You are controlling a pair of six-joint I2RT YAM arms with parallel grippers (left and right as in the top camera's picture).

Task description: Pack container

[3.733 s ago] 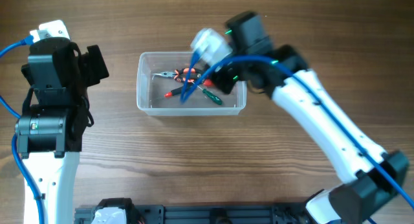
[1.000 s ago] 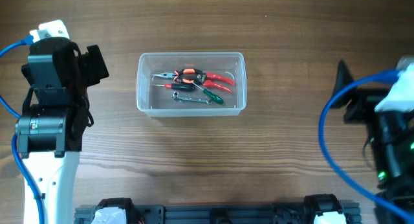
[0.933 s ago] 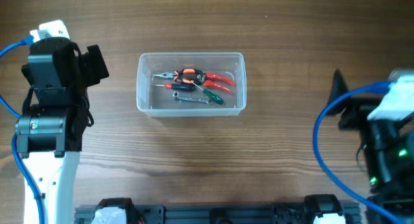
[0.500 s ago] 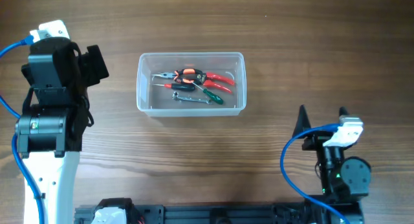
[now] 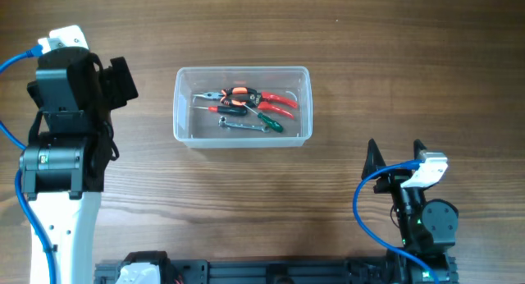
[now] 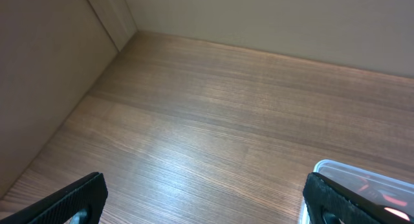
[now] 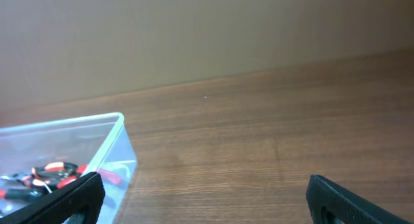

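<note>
The container (image 5: pixel 243 69) is a clear plastic tub at the table's middle. Inside it lie red-handled pliers (image 5: pixel 277 100), an orange-and-black tool (image 5: pixel 238 93), a green screwdriver (image 5: pixel 269 121) and a small wrench (image 5: pixel 243 126). My right gripper (image 5: pixel 394 149) stands open near the front right, well apart from the tub, nothing between its fingers. In the right wrist view the gripper (image 7: pixel 207 201) faces bare wood, the container (image 7: pixel 65 118) at its left. My left gripper (image 6: pixel 207 201) is open and empty; the container's corner (image 6: pixel 349 166) shows by its right finger.
The left arm (image 5: pixel 70 95) stands upright at the table's left edge with a blue cable. The right arm's base (image 5: pixel 422 226) sits at the front edge beside a black rail (image 5: pixel 271 272). A wall borders the far side (image 7: pixel 194 36).
The right arm has pulled away from the container, where it hovered earlier, and folded down to the front right, shifting slightly left in the last half second. The left arm has not moved.
</note>
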